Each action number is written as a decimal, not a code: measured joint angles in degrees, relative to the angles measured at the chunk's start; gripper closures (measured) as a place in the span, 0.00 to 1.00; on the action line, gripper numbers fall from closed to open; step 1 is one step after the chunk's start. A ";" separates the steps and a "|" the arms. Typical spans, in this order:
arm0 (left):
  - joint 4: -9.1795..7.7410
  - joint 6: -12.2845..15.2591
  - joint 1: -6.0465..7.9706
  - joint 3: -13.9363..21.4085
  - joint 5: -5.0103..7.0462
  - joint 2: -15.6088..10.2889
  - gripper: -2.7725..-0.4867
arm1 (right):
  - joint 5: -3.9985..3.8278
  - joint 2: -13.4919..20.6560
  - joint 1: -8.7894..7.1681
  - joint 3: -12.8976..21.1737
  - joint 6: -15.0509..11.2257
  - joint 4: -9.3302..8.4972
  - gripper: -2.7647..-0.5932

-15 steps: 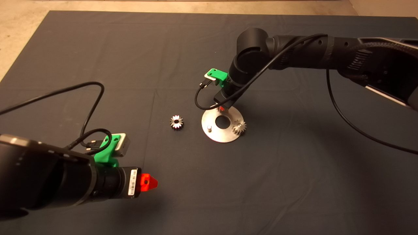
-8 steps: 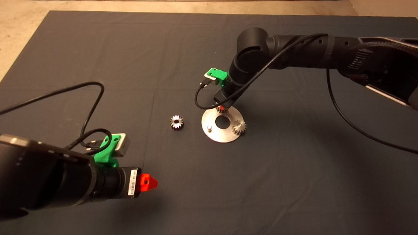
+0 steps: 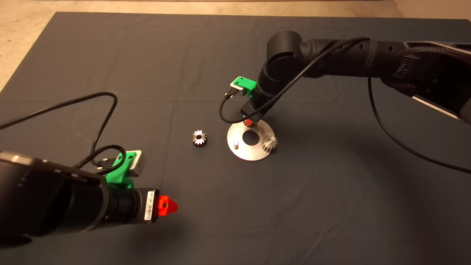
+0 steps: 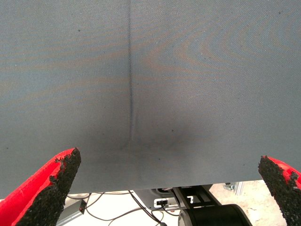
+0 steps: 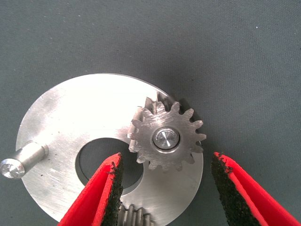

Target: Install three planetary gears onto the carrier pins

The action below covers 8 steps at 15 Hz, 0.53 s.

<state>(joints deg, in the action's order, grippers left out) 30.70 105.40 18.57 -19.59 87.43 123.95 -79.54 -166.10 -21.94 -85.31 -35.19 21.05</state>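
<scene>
Just right of frame centre in the head view, we have our right gripper (image 3: 249, 122) hanging over the upper edge of the carrier disc (image 3: 245, 151). In the right wrist view its fingers (image 5: 110, 188) stand open, one on each side of a gear (image 5: 165, 138) and clear of the teeth. The gear sits flat on the disc with the silver pin tip showing through its bore, so we judge this one seated and let go; the spread fingers leave room to lift away without dragging it off.

A second gear (image 3: 269, 143) is on the pin at the disc's right edge in the head view, and its teeth just show at the lower edge of the wrist picture. The third pin (image 3: 236, 144), on the disc's left side, is bare. The last gear (image 3: 199, 137) lies flat on the dark tabletop, a short way left of the disc, bore up, which suits a grasp from above.

Our left gripper (image 3: 168, 206) waits at the lower left of the head view, fingers (image 4: 56, 181) wide open over bare mat.

By our reckoning two gears are on, one remains.
</scene>
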 joint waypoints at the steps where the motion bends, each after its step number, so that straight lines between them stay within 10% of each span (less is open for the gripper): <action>1: 0.00 0.00 0.00 0.00 -0.01 0.00 0.01 | 0.06 -0.04 0.00 0.02 0.00 0.01 0.61; 8: 0.00 0.00 0.00 0.00 -0.01 0.00 0.01 | 0.05 -0.11 -0.32 1.36 -0.52 0.02 0.45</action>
<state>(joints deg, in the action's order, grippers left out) 30.70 105.40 18.57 -19.59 87.41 123.95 -79.49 -166.21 -22.26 -83.95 -35.72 21.08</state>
